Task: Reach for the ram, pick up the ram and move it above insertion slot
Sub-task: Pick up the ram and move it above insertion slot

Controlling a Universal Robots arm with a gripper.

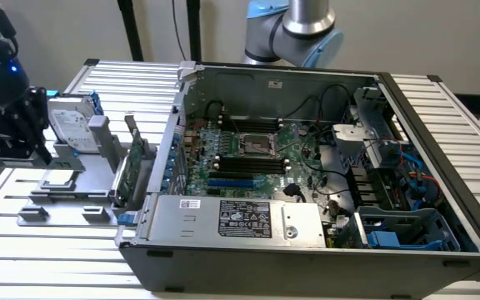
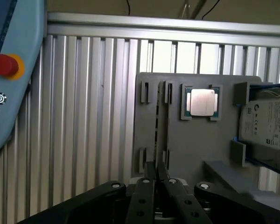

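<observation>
At the exterior view's left the gripper (image 1: 25, 132) hangs, fingers (image 2: 147, 186) nearly together, holding the ram; a green card stands on edge in the grey fixture (image 1: 65, 187) to its right. Carrying step; calls for moving the ram above the insertion slot

One open computer case (image 1: 307, 269), one hard drive (image 1: 72, 125), one upright green card (image 1: 132, 178), one processor chip (image 2: 202, 101), one grey holder (image 2: 191, 149), one red button (image 2: 3, 65), one end effector (image 2: 156, 170), one slatted table (image 1: 48, 256).
</observation>
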